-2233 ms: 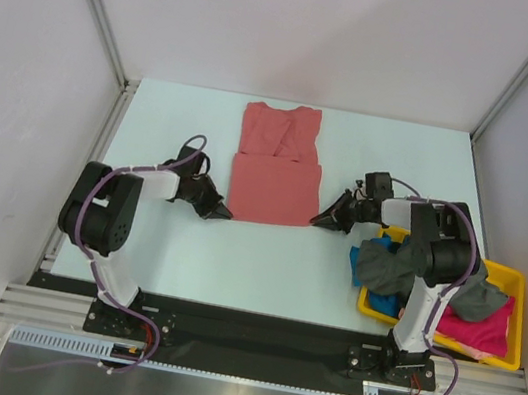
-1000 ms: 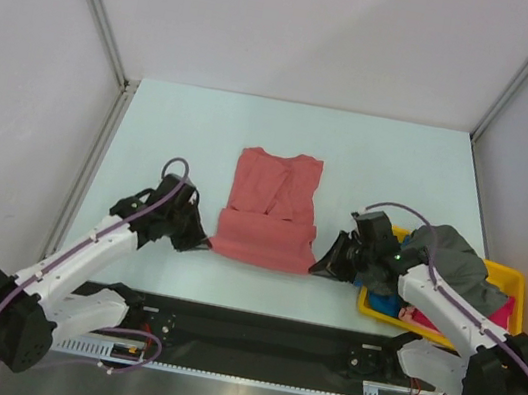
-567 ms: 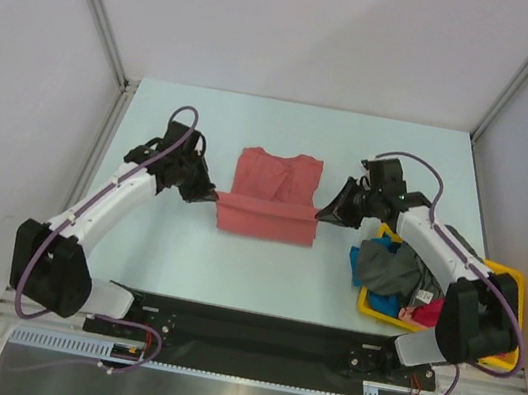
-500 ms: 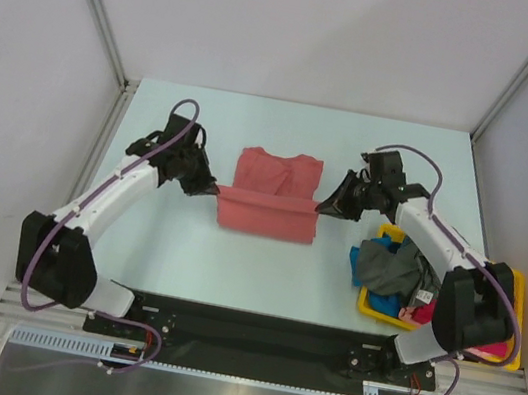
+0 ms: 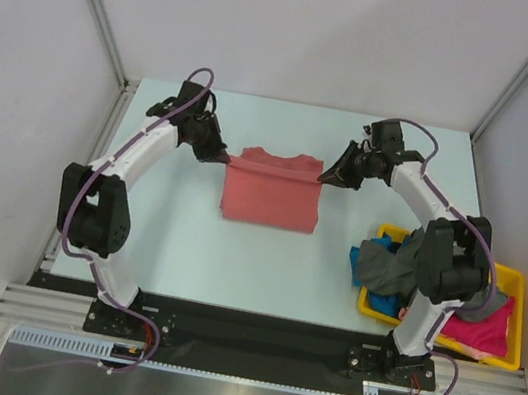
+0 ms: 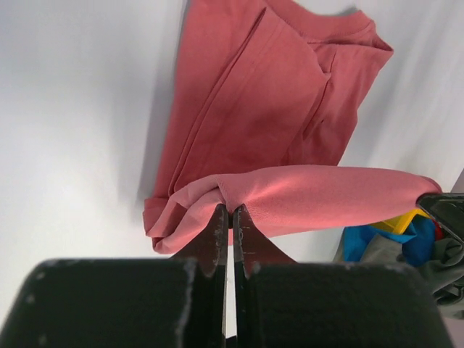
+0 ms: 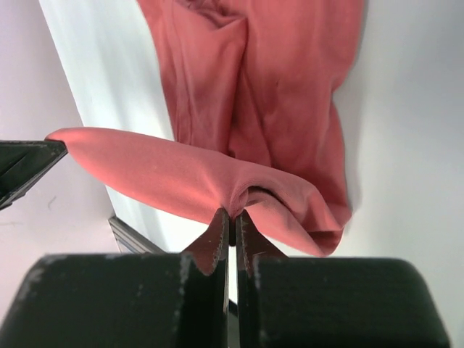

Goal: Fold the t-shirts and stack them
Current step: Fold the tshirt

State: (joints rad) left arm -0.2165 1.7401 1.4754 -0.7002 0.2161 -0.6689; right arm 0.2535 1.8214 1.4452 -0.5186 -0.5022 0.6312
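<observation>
A salmon-red t-shirt [image 5: 272, 194] lies half-folded in the middle of the table, its near edge lifted and stretched between both grippers. My left gripper [image 5: 223, 158] is shut on the shirt's left corner; in the left wrist view the cloth [image 6: 290, 196] bunches at the gripper [image 6: 230, 212]. At the right corner my right gripper [image 5: 323, 176] is shut on the shirt, and the right wrist view has that gripper [image 7: 232, 214] pinching the fold [image 7: 181, 174]. More t-shirts sit in the tray: dark grey [image 5: 390, 264], bright blue [image 5: 383, 302] and magenta-pink [image 5: 480, 330].
The yellow tray [image 5: 519, 281] sits at the near right of the table, beside the right arm's base, with cloth spilling over its left rim. White walls and metal posts [image 5: 96, 17] enclose the pale table [image 5: 167, 232].
Both grippers have carried the shirt's near edge up and away from the arm bases, folding it over toward the collar. The arms are now stretched far across the table.
</observation>
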